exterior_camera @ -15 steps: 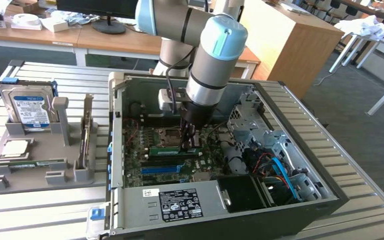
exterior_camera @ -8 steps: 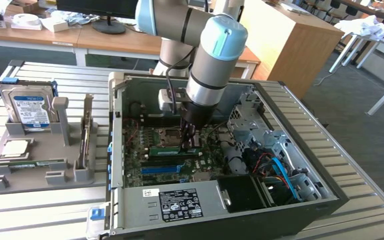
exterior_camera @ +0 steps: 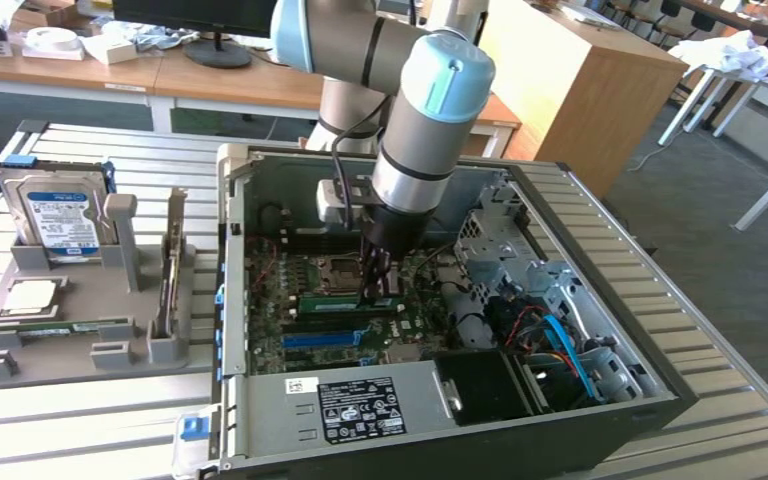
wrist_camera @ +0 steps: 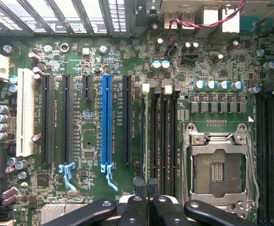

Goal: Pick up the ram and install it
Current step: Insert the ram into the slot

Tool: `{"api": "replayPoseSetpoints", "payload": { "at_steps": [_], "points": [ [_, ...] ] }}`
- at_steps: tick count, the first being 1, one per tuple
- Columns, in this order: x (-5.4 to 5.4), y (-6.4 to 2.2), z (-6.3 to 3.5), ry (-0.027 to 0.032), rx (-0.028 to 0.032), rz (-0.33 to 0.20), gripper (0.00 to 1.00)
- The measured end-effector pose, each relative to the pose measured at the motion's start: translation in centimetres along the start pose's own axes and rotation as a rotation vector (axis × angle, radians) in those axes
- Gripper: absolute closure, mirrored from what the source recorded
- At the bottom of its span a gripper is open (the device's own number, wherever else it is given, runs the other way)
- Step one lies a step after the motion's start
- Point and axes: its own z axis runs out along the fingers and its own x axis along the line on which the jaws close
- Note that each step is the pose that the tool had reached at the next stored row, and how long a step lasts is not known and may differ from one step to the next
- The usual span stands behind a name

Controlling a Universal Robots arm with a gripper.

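gripper (wrist_camera: 146, 182) body cut off by frame edge. arm (exterior_camera: 418, 110) hides part of mobo (exterior_camera: 277, 352) in exterior view; arm top cropped. case label (exterior_camera: 361, 408) txt too small to read.

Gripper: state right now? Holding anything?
Gripper: closed, fingertips down at the motherboard; whether it grips anything cannot be told.

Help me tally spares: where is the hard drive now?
On the exterior view's left, the hard drive stands upright in the gray rack, beside the open computer case.
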Motion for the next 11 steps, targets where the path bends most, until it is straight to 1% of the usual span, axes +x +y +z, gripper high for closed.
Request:
{"api": "replayPoseSetpoints", "payload": {
  "at_steps": [11],
  "points": [
    [0.01,-0.01,0.32,-0.0001,0.0,0.0,0.88]
  ]
}}
